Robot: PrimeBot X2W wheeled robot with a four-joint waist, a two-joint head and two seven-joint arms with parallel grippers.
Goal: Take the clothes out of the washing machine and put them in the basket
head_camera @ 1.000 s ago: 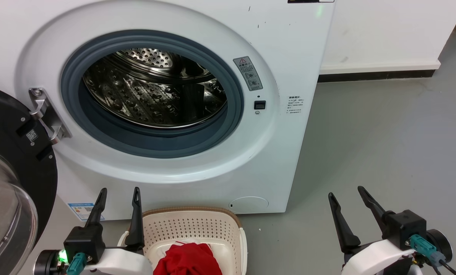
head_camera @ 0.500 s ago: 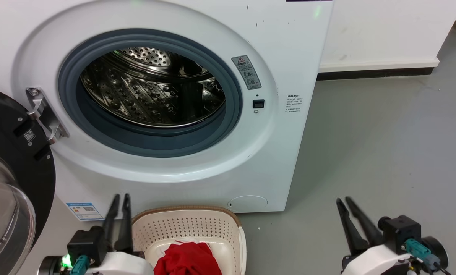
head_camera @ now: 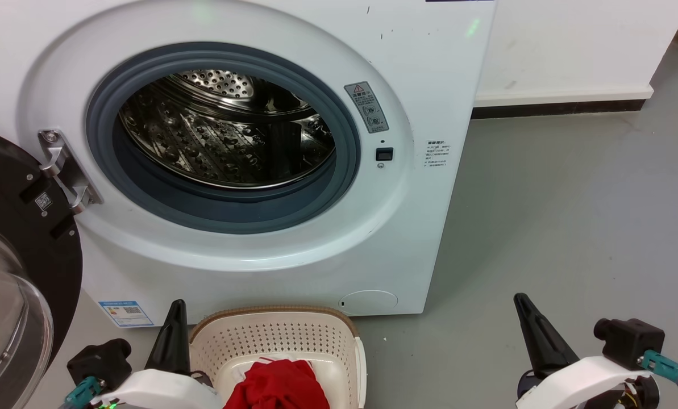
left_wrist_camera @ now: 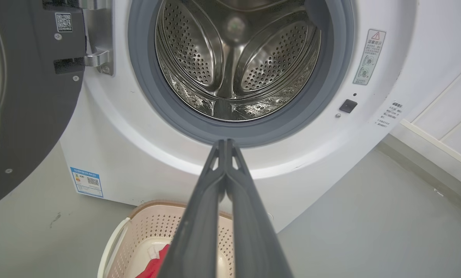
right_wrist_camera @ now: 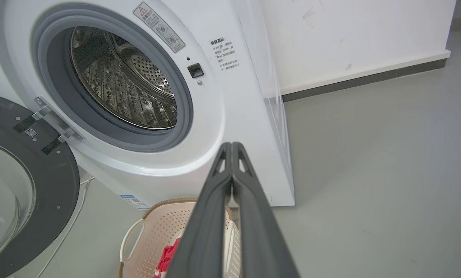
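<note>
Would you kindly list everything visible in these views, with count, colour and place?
washing machine: one, white, centre, drum looks empty.
door: one, dark, open at left.
blue label: one, machine's lower left.
basket: one, cream, floor before machine.
clothes: one, red, in basket.
floor: one, grey, right.
wall: one, white, upper right.
left gripper: one, dark, shut, beside basket's left.
right gripper: one, dark, shut, lower right.

Red clothes [head_camera: 279, 386] lie bunched inside the cream perforated basket [head_camera: 276, 338], which stands just before the white washing machine [head_camera: 424, 227], its dark door [head_camera: 9, 227] swung open.
</note>
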